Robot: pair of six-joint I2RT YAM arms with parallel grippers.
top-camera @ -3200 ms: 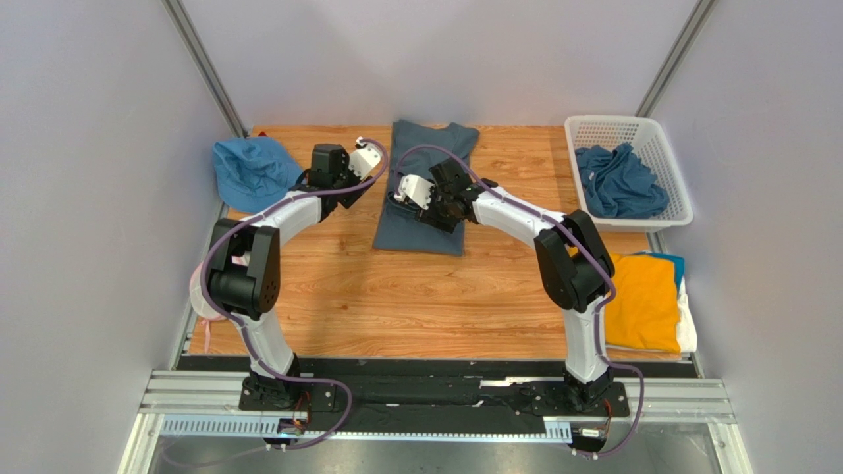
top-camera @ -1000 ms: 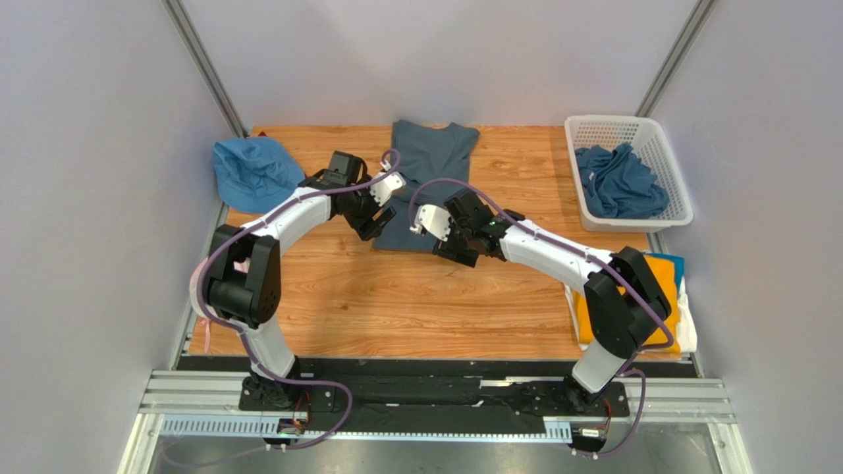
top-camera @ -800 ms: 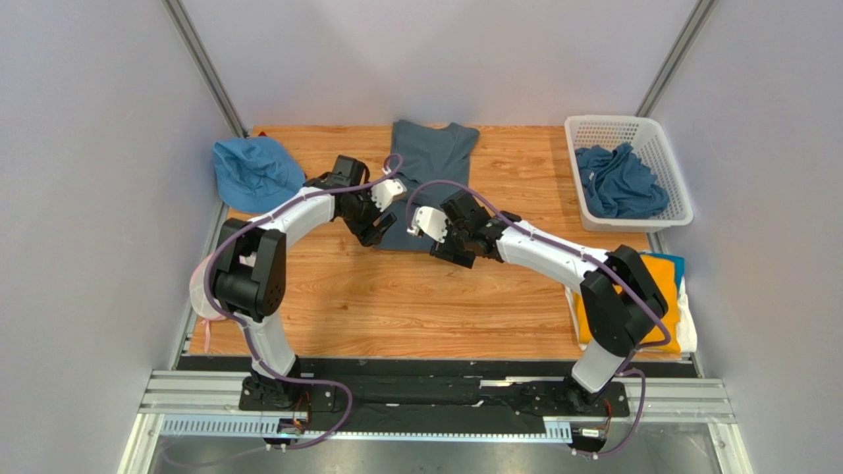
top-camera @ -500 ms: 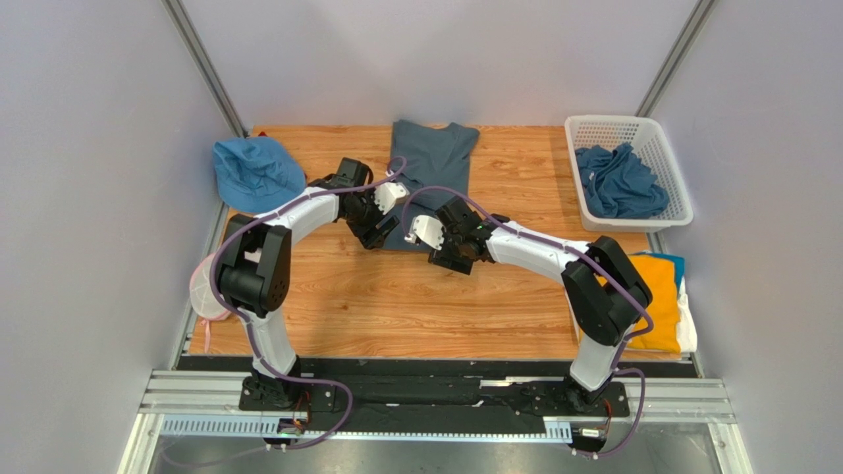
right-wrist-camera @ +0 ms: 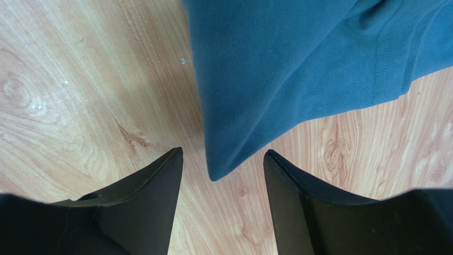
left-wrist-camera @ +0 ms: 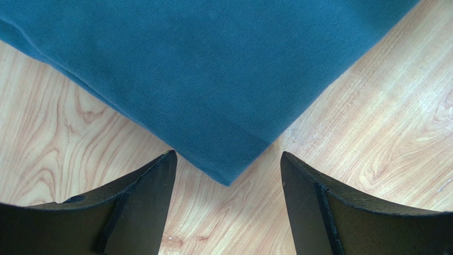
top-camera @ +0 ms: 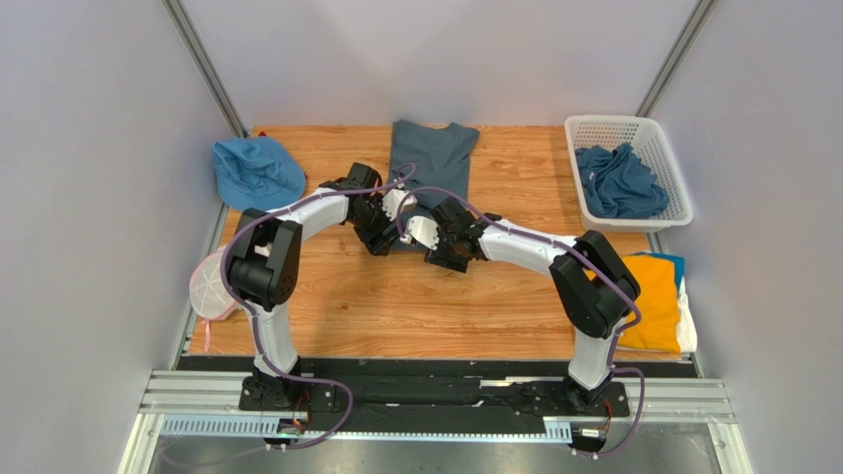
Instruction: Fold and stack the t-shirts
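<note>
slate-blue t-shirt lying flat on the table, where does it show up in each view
Top external: slate-blue t-shirt at far centre of the wooden table.
Left wrist: t-shirt fills the top, one corner between the jaws.
Right wrist: t-shirt upper right, corner between the jaws.
Shared landmark: the table's wood grain.

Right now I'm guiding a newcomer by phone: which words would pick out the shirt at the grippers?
On the wooden table, look at the middle of the far edge, between the blue hat and the white basket. The shirt there is dark slate-blue and, unlike the crumpled shirts in the basket, lies smooth and flat.
</note>
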